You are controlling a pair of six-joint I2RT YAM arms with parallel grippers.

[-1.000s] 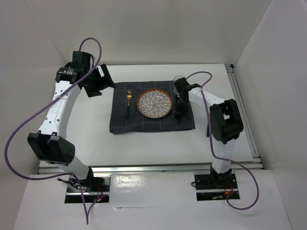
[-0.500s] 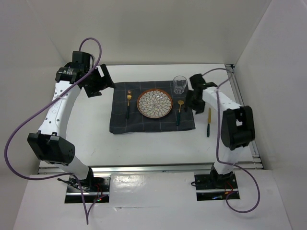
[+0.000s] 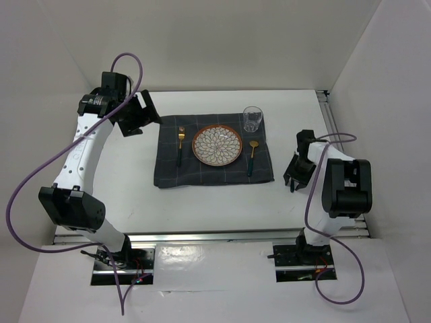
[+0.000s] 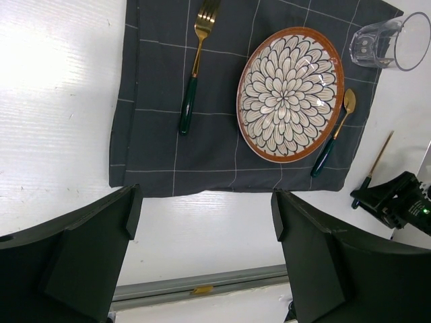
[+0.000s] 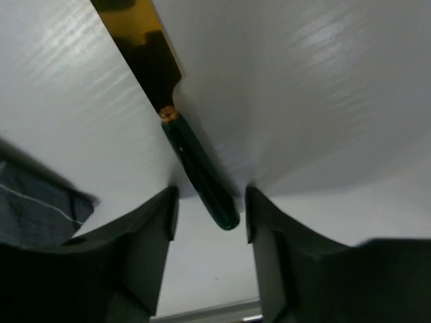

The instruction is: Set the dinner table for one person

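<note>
The white dinner table (image 3: 202, 202) holds a dark grey checked cloth (image 3: 212, 171). On the cloth lie a patterned plate (image 3: 217, 145), a gold fork (image 3: 180, 145) to its left, a gold spoon (image 3: 252, 155) to its right, and a clear glass (image 3: 252, 119) at the far right corner. A knife with a gold blade and green handle (image 5: 195, 168) lies on bare table right of the cloth; it also shows in the left wrist view (image 4: 380, 153). My right gripper (image 5: 210, 202) is open, low over the knife, one finger on each side of the handle end. My left gripper (image 4: 205, 202) is open and empty, high at the far left.
A metal rail (image 3: 343, 161) runs along the table's right edge, close to the right arm. White walls stand behind and on both sides. The near rail (image 4: 202, 286) shows below the left gripper's fingers.
The right gripper left the spoon on the cloth beside the plate, then moved right and nearer, down over the knife. The left arm has not moved.
</note>
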